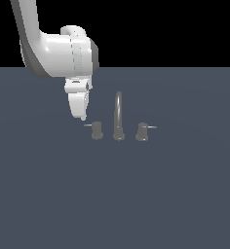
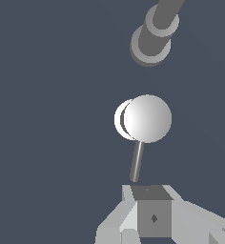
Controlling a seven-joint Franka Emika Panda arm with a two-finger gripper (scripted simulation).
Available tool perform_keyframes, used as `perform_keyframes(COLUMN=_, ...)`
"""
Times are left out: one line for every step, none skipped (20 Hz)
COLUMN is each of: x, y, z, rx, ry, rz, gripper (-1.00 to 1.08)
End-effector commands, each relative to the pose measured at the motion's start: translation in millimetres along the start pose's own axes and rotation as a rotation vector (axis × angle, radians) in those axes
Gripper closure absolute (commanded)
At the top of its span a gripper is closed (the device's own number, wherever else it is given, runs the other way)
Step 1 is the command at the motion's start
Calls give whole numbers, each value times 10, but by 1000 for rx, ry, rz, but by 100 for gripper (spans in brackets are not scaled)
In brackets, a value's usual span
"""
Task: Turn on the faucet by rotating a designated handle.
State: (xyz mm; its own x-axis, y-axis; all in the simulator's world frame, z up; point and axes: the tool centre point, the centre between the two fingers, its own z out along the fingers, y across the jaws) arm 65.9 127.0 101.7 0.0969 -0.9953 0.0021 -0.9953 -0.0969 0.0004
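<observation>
Partly cropped, the gripper [image 2: 150,200] hides its jaws near the handle [image 2: 144,119].

The faucet [image 1: 118,118] is dull grey, its handle [image 1: 96,130] the same grey; the arm [image 1: 58,51] is white with grey trim; the floor [image 1: 115,194] is slate blue.
</observation>
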Motion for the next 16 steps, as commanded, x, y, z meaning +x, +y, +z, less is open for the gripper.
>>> perform_keyframes(x=69, y=-111, z=119, rx=1, ry=1, rz=50, gripper=108)
perform_keyframes(x=93, y=-147, z=158, rx=1, ry=1, rz=66, gripper=108)
perform_keyframes(x=116, y=-181, z=195, rx=1, ry=1, rz=82, gripper=108)
perform_keyframes(x=138, y=-211, z=229, rx=1, ry=1, rz=96, gripper=108)
perform_keyframes(x=158, y=-238, z=260, rx=1, ry=1, rz=109, gripper=108)
perform_keyframes(x=177, y=-262, z=287, rx=1, ry=1, rz=121, gripper=108)
perform_keyframes(x=193, y=-284, z=311, rx=0, ry=0, rz=131, gripper=108)
perform_keyframes(x=208, y=-302, z=331, rx=0, ry=0, rz=140, gripper=108)
perform_keyframes(x=221, y=-318, z=348, rx=0, ry=0, rz=147, gripper=108)
perform_keyframes(x=231, y=-331, z=363, rx=0, ry=0, rz=154, gripper=108)
perform_keyframes(x=240, y=-342, z=374, rx=0, ry=-1, rz=159, gripper=108)
perform_keyframes(x=247, y=-350, z=382, rx=0, ry=-1, rz=163, gripper=108)
perform_keyframes(x=252, y=-356, z=388, rx=0, ry=-1, rz=166, gripper=108)
perform_keyframes(x=255, y=-359, z=391, rx=0, ry=-1, rz=167, gripper=108)
perform_keyframes(x=255, y=-360, z=392, rx=0, ry=-2, rz=168, gripper=108)
perform_keyframes(x=255, y=-360, z=392, rx=0, ry=-2, rz=168, gripper=108)
